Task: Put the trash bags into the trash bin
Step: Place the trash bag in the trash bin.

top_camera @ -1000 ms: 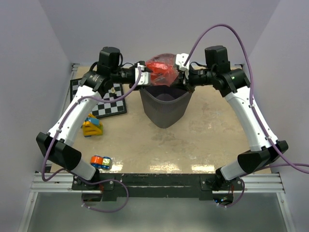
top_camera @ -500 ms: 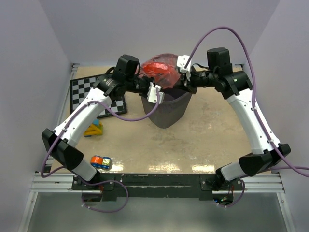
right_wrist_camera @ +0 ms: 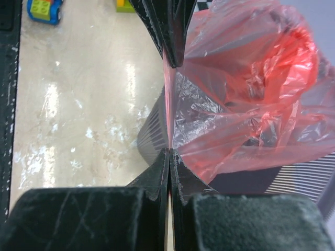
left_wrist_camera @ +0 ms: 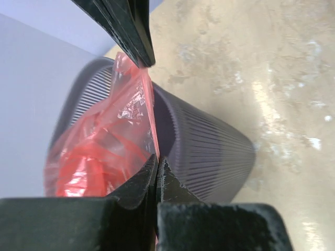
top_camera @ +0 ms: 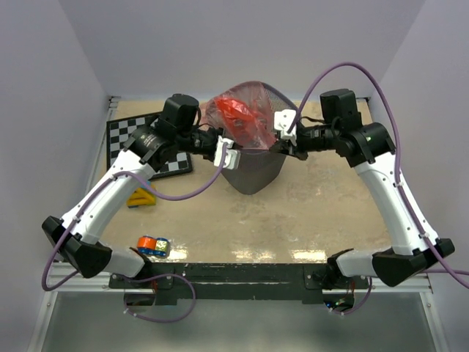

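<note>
The trash bin (top_camera: 253,167), dark grey wire mesh, stands mid-table. A translucent red-orange trash bag (top_camera: 236,116) is stretched across its mouth, bunched redder in the middle. My left gripper (top_camera: 227,152) is shut on the bag's film at the bin's front-left rim. At the right rim my right gripper (top_camera: 283,130) is shut on the bag's other edge. The left wrist view shows that gripper (left_wrist_camera: 157,159) closed on a taut red sheet of the bag (left_wrist_camera: 99,151), beside the bin's wall (left_wrist_camera: 209,151). The right gripper (right_wrist_camera: 170,150) likewise pinches the bag (right_wrist_camera: 251,89) over the bin (right_wrist_camera: 157,123).
A chessboard (top_camera: 124,136) lies at the back left, partly under the left arm. A yellow toy (top_camera: 139,194) sits in front of it, and a blue-orange toy (top_camera: 154,246) lies near the front edge. Walls close in the back and both sides.
The left gripper swung from the bin's left rim round to its front-left and shut on the bag. The right arm drew frontward and slightly right, and the bag now spreads wider over the bin.
</note>
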### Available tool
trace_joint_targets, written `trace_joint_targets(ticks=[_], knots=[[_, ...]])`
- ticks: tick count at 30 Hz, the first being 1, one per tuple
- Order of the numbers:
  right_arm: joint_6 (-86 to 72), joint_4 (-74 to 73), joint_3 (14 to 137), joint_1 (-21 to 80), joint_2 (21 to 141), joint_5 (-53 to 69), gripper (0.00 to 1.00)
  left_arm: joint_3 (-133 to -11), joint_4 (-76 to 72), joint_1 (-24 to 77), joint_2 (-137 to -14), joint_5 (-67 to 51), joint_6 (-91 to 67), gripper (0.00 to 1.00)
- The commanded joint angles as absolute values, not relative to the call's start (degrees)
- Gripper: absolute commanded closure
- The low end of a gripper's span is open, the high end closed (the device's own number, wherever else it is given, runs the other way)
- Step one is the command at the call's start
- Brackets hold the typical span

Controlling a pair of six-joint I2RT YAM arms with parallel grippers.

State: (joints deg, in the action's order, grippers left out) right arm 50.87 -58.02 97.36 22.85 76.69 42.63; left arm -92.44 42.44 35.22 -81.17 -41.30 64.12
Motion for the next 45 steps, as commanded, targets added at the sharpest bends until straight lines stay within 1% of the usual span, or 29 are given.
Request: trace_joint_targets(ticks=[1, 7, 11, 14, 18, 20, 21, 24, 26, 28, 31, 34, 38, 45], knots=[[55.28, -63.98, 94.49, 22.32, 73.92, 40.25, 1.00, -87.99, 46.06, 34.37, -78.31, -40.34, 60.29, 1.00], [55.64, -62.93, 89.48, 23.46, 71.55, 39.02, 1.00, -80.00, 39.39, 34.37, -74.37, -37.71, 55.82, 1.00], [54.32, -61.18, 86.23, 23.73, 70.49, 38.94, 1.00, -72.79, 31.23, 34.37, -71.81, -35.78, 53.89, 1.00], [53.18, -60.12, 84.29, 23.73, 70.05, 38.32, 1.00, -69.62, 24.37, 34.28, -71.19, -34.98, 50.72, 1.00], [48.09, -57.22, 80.87, 23.64, 69.00, 35.96, 1.00, -66.19, 15.84, 34.54, -71.98, -32.79, 47.29, 1.00], [45.72, -57.83, 81.38, 22.95, 68.12, 33.67, 0.99, -65.31, 12.76, 34.63, -72.51, -31.82, 46.67, 1.00], [43.96, -57.83, 82.43, 21.98, 67.33, 33.40, 0.96, -64.95, 11.35, 34.63, -72.77, -31.29, 46.23, 1.00], [39.21, -57.92, 88.39, 17.24, 65.74, 35.85, 0.67, -64.69, 9.32, 34.63, -72.86, -30.85, 46.05, 1.00], [34.58, -57.57, 93.23, 15.83, 67.23, 36.74, 0.51, -64.51, 7.83, 34.63, -72.69, -30.32, 45.79, 1.00], [29.64, -56.52, 97.45, 14.69, 70.56, 38.05, 0.49, -64.25, 6.42, 34.63, -72.51, -29.89, 45.79, 1.00], [19.19, -50.73, 100.89, 13.45, 75.66, 39.46, 0.45, -64.16, 5.54, 34.63, -72.69, -29.62, 45.97, 1.00], [10.74, -44.13, 103.00, 13.01, 80.84, 35.60, 0.40, -64.16, 5.27, 34.63, -72.86, -28.74, 45.97, 1.00], [8.96, -45.70, 109.94, 12.22, 89.63, 33.93, 0.36, -63.46, 4.05, 34.54, -72.69, -26.81, 46.05, 1.00], [10.46, -49.30, 115.66, 11.51, 96.06, 32.26, 0.35, -62.49, 1.67, 34.54, -72.77, -25.84, 45.00, 1.00]])
